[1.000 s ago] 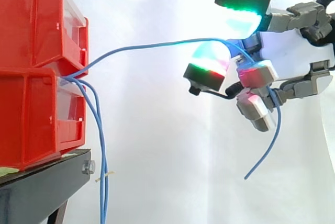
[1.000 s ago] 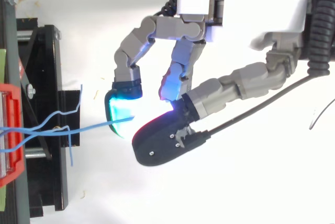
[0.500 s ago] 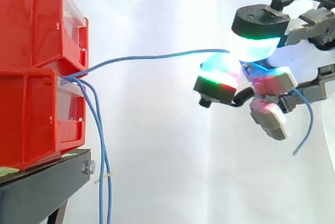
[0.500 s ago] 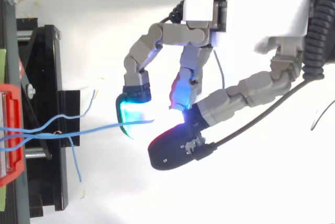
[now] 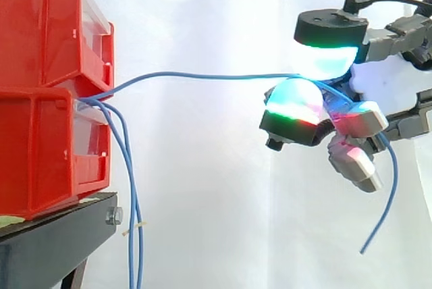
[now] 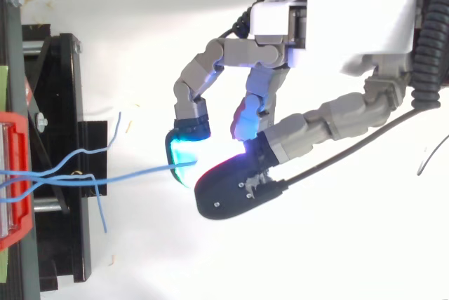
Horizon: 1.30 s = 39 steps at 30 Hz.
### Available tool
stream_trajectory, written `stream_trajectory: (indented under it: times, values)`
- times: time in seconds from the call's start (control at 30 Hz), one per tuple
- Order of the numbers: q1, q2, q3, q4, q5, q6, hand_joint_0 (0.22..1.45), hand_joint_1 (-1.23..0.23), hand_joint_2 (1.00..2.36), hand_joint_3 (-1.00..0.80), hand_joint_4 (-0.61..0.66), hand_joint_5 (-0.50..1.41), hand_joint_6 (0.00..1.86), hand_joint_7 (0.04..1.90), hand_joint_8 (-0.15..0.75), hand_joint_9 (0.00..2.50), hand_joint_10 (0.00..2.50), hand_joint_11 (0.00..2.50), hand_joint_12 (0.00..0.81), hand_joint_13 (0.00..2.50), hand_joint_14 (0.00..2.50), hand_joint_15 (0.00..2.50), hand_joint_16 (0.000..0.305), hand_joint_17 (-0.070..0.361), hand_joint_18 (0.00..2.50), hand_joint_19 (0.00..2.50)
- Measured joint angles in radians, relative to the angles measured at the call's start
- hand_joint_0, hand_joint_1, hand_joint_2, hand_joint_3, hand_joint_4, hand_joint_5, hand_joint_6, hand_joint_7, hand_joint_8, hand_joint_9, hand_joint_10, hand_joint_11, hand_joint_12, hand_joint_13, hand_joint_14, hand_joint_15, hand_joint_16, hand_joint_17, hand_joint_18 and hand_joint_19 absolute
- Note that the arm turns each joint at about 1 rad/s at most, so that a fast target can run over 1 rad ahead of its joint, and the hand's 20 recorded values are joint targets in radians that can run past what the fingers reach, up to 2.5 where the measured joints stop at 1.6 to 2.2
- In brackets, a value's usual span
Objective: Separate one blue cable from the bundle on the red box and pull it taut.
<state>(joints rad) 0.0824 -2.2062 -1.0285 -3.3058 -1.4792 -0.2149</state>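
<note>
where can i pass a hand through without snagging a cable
Free above the held blue cable, between red bins and hand. Also free below it, between hanging cables and the loose tail. Crowded at the bins' front, where cables emerge.

Hand (image 5: 381, 83) held one blue cable (image 5: 202, 75) out to the right of the red bins (image 5: 47, 93).
The blue cable ran almost level from the gap between the two stacked red bins to the hand, passing between its curled, glowing pads (image 5: 324, 59). The cable's free end hung below the hand. Two loose cables (image 5: 131, 188) dropped from the bins' front, past the black stand (image 5: 54, 242) beneath them.
</note>
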Motion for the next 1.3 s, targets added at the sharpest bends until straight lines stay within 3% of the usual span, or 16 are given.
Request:
stream_trajectory:
  times: [0.17, 0.37, 0.77, 1.07, 1.3]
  values:
    - [0.000, 0.000, 0.000, -0.001, 0.000, 0.000, 0.62, -0.88, 1.02, -0.13, 0.11, -0.03, 0.92, 0.88, 0.296, 1.33, 0.03, 0.67, 0.430, 1.08, 0.02, 0.60, 0.058, 0.131, 1.06, 0.57]
    - [0.000, 0.000, 0.007, -0.004, -0.002, 0.000, 0.59, -0.76, 1.01, -0.13, 0.08, -0.01, 0.90, 0.88, 0.318, 1.31, 0.02, 0.56, 0.477, 1.08, 0.02, 0.56, 0.070, 0.157, 1.09, 0.53]
    - [0.000, 0.026, 0.009, -0.022, 0.002, -0.039, 0.57, -0.71, 1.05, -0.17, 0.05, -0.01, 0.89, 0.90, 0.334, 1.27, 0.02, 0.50, 0.504, 1.04, 0.02, 0.54, 0.073, 0.165, 1.05, 0.53]
    - [0.000, 0.037, 0.008, -0.070, 0.004, -0.054, 0.54, -0.66, 1.22, -0.24, 0.01, 0.00, 0.87, 0.91, 0.302, 0.87, 0.01, 0.13, 0.472, 0.78, 0.01, 0.31, 0.070, 0.157, 0.84, 0.40]
    - [0.000, 0.037, -0.019, -0.040, 0.001, -0.056, 0.56, -0.67, 1.17, -0.27, -0.01, -0.01, 0.86, 0.87, 0.261, 0.57, 0.00, 0.00, 0.446, 0.51, 0.00, 0.15, 0.066, 0.149, 0.49, 0.23]
